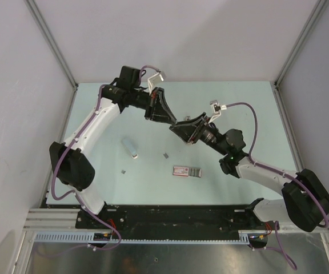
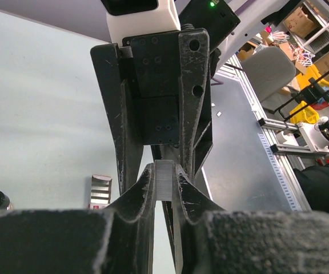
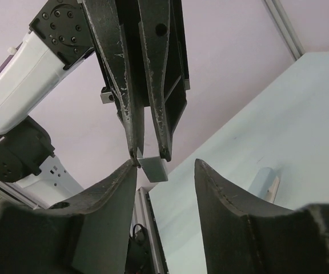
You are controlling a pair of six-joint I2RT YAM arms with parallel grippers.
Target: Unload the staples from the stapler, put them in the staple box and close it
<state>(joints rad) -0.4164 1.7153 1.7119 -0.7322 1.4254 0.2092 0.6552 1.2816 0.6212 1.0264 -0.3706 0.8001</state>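
We see white walls (image 1: 181,34) around a pale green table (image 1: 250,108), and the two arms meet nose to nose above its middle. The left gripper (image 2: 164,171) has its jaws pressed together on a small grey piece (image 3: 152,169), held in the air with only its silvery end sticking out past the fingertips. The right gripper (image 3: 165,165) is spread wide, its fingers on either side of that end and gripping nothing. We cannot tell whether one of them touches it. The overhead view shows the table below. A pale blue bar (image 1: 130,146) lies to the left and a flat pink-labelled box (image 1: 187,171) nearer the bases. Two of the staples (image 1: 165,154) lie as tiny grey bits apart from both.
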